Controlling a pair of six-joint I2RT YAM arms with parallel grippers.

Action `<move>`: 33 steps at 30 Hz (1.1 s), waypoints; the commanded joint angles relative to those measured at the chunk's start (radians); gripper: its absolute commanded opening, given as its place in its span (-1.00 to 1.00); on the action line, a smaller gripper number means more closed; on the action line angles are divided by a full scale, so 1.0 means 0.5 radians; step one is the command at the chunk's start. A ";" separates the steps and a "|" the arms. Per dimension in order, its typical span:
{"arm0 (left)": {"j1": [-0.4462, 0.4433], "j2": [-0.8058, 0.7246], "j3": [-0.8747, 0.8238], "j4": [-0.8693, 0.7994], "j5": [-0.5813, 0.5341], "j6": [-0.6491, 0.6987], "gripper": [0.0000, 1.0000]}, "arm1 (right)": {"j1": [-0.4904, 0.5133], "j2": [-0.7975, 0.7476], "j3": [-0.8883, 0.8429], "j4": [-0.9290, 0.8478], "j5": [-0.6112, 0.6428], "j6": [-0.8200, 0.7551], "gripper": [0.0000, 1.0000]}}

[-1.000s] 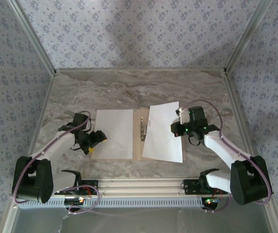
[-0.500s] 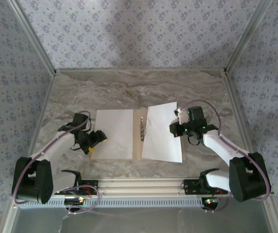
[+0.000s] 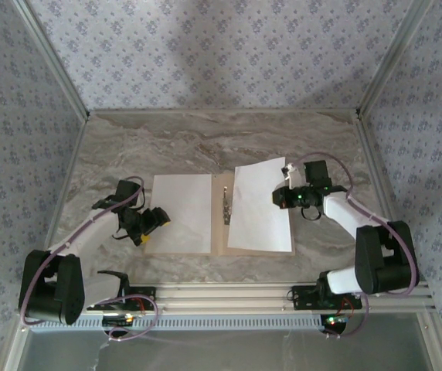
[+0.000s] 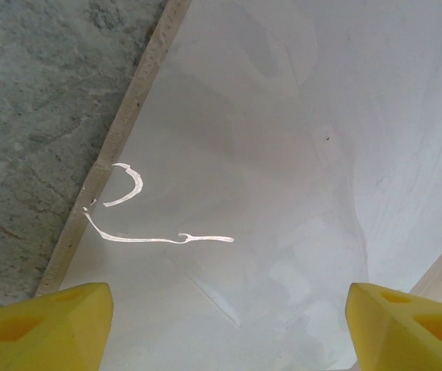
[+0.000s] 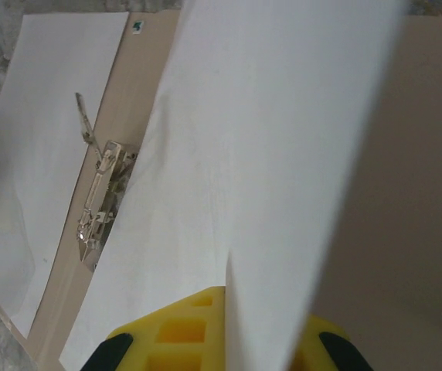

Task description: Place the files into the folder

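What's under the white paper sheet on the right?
The flat tan cardboard folder: its right leaf shows past the edges of the white paper sheet and by the grey metal clip; the rest is covered.

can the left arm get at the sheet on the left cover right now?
Probably yes. The left gripper is open and sits over the near left corner of the left sheet, with nothing between them. The sheet lies flat on the folder, so pinching an edge could be awkward.
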 commanded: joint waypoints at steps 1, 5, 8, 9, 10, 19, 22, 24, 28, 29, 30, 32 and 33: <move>0.012 -0.008 0.003 -0.024 0.009 0.039 0.58 | -0.033 0.046 0.090 -0.138 -0.155 -0.046 -1.00; 0.011 0.010 0.003 -0.015 0.012 0.038 0.58 | -0.037 0.100 0.122 -0.190 -0.187 -0.068 -1.00; 0.012 0.023 0.003 -0.012 0.017 0.043 0.58 | -0.041 0.167 0.136 -0.189 -0.258 -0.070 -1.00; 0.011 0.025 0.003 -0.012 0.016 0.043 0.58 | -0.037 0.179 0.140 -0.182 -0.272 -0.069 -1.00; 0.012 0.027 0.001 -0.012 0.015 0.045 0.59 | -0.039 0.190 0.140 -0.178 -0.276 -0.069 -1.00; 0.012 0.038 -0.009 0.005 0.018 0.049 0.58 | -0.038 0.192 0.150 -0.159 -0.230 -0.107 -1.00; 0.010 0.047 -0.009 0.012 0.023 0.055 0.58 | -0.036 0.242 0.192 -0.217 -0.213 -0.139 -1.00; 0.012 0.054 -0.009 0.015 0.029 0.058 0.59 | -0.038 0.296 0.230 -0.261 -0.226 -0.158 -1.00; 0.012 0.072 -0.012 0.020 0.034 0.066 0.59 | -0.051 0.395 0.294 -0.327 -0.291 -0.159 -1.00; 0.011 0.076 -0.012 0.022 0.032 0.070 0.59 | -0.052 0.420 0.308 -0.340 -0.298 -0.161 -1.00; 0.012 0.078 -0.012 0.022 0.032 0.069 0.59 | -0.055 0.442 0.316 -0.351 -0.303 -0.161 -1.00; 0.011 0.082 -0.012 0.028 0.034 0.071 0.59 | -0.056 0.473 0.329 -0.353 -0.314 -0.153 -1.00; 0.012 0.087 -0.012 0.032 0.033 0.071 0.59 | -0.056 0.480 0.329 -0.345 -0.313 -0.145 -1.00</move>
